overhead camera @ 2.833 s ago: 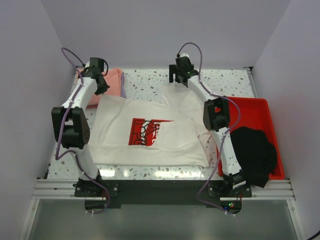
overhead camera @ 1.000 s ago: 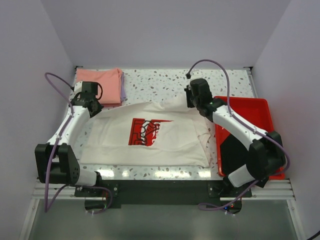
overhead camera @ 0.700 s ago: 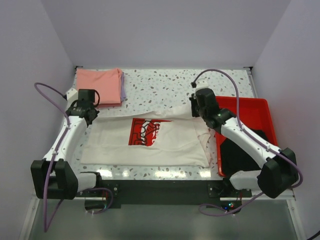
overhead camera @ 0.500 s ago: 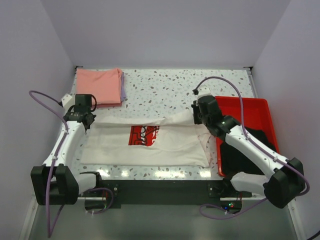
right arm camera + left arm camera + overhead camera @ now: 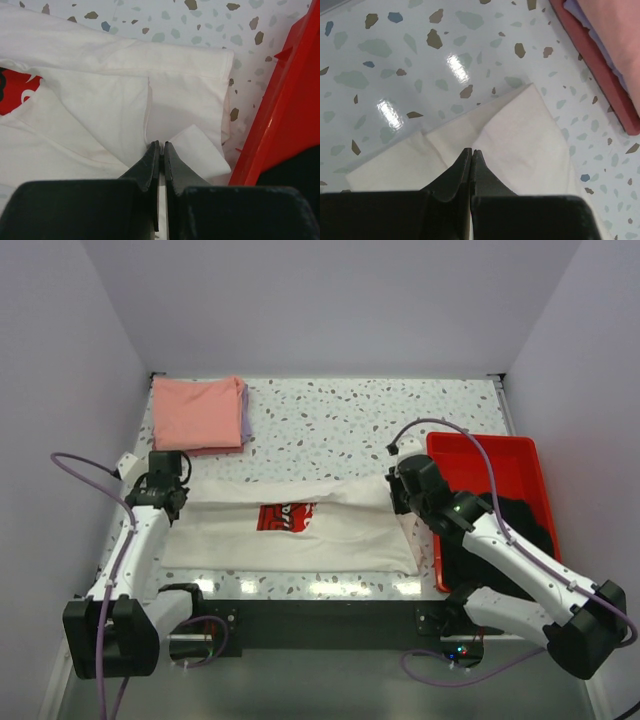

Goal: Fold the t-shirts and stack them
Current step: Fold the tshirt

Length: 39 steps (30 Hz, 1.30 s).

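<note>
Now, left hand [image 5: 165,492]: jaws pressed together, pinching the left end of the cream-white t-shirt's [image 5: 340,538] far edge.
salmon-pink t-shirt [image 5: 195,412]: lying folded at the desk's [image 5: 330,420] far-left corner, lavender t-shirt [image 5: 245,420] peeking out underneath.
cream-white t-shirt: stretching left-to-right between both hands, near hem lying toward the arm bases.
right hand [image 5: 396,490]: jaws closed, gripping its right end beside the red tray [image 5: 500,460].

I work over a speckled terrazzo table [image 5: 330,420] closed in by pale lilac walls. On the table's right side sits a red plastic tray [image 5: 480,438], close to the table's right edge. A black cloth [image 5: 528,522] lies heaped inside the tray, toward its near end.
</note>
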### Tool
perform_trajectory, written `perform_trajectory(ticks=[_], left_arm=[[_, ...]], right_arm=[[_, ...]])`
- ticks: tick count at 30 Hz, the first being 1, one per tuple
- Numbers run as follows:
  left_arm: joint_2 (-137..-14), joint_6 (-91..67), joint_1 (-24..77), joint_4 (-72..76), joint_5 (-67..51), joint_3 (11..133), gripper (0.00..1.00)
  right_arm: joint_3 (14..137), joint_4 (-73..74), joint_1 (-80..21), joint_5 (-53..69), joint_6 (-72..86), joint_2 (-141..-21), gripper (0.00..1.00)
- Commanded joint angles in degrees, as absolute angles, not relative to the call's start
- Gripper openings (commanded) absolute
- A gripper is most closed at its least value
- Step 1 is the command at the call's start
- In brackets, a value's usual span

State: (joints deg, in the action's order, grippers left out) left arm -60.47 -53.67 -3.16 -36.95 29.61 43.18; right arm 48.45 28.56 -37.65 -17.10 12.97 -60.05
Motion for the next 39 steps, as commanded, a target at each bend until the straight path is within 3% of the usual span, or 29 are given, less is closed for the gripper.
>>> perform_trajectory(ticks=[1, 6, 10, 12, 14, 15, 16, 17, 18, 19, 20, 27, 34, 39], left_arm=[[-59.15, -56.86, -3.78, -36.83, 32.52, 40.79, 0.00], [-58.54, -62.20, -3.95, -37.44, 33.92, 35.08, 0.00], [-58.36, -63.72, -5.62, -38.85, 34.81, 31.91, 0.04], [-58.10, -64.42, -7.20, -41.55, 34.89, 32.34, 0.16], [-56.26, -64.77, -8.26, -43.06, 34.81, 33.74, 0.40], [-54.60, -64.95, -8.44, -44.37, 34.28, 34.45, 0.44], [-53.62, -64.08, -8.52, -44.30, 33.32, 35.15, 0.52], [-52.48, -63.03, -8.61, -44.38, 31.92, 37.24, 0.76], [-51.60, -61.63, -8.53, -43.95, 29.21, 38.22, 0.87], [-49.85, -60.92, -8.53, -43.51, 27.79, 39.02, 0.98], [-48.96, -60.04, -8.61, -42.90, 24.99, 40.33, 1.00], [-48.06, -53.88, -8.53, -32.28, 12.49, 39.29, 1.00], [-58.61, -48.08, -7.56, -22.95, 2.99, 35.25, 1.00], [-65.03, -45.27, -4.49, -19.70, 3.69, 34.10, 1.00]], right_arm=[[46.77, 31.29, -38.67, -17.41, 14.68, -57.22, 0.00], [43.60, 31.20, -40.60, -14.33, 18.27, -56.95, 0.00], [40.18, 33.57, -43.68, -10.73, 22.84, -55.99, 0.08], [38.59, 35.76, -45.69, -6.61, 26.97, -54.41, 0.13], [36.13, 37.08, -46.84, -3.70, 30.56, -52.66, 0.25], [35.34, 38.48, -47.63, -0.30, 31.19, -50.56, 0.30], [34.20, 38.93, -47.64, 1.48, 31.29, -49.58, 0.39], [34.02, 39.37, -47.64, 3.76, 30.51, -48.70, 0.72], [34.01, 40.51, -47.64, 6.39, 29.80, -47.56, 0.97], [35.06, 41.13, -47.64, 6.68, 29.27, -47.03, 0.99], [36.03, 41.74, -47.64, 6.51, 28.22, -46.59, 0.99], [42.98, 35.09, -47.64, -0.69, 26.90, -47.54, 0.99], [48.95, 33.57, -47.46, -9.66, 35.67, -64.94, 0.99], [46.59, 29.73, -41.93, -3.63, 42.09, -73.72, 0.99]])
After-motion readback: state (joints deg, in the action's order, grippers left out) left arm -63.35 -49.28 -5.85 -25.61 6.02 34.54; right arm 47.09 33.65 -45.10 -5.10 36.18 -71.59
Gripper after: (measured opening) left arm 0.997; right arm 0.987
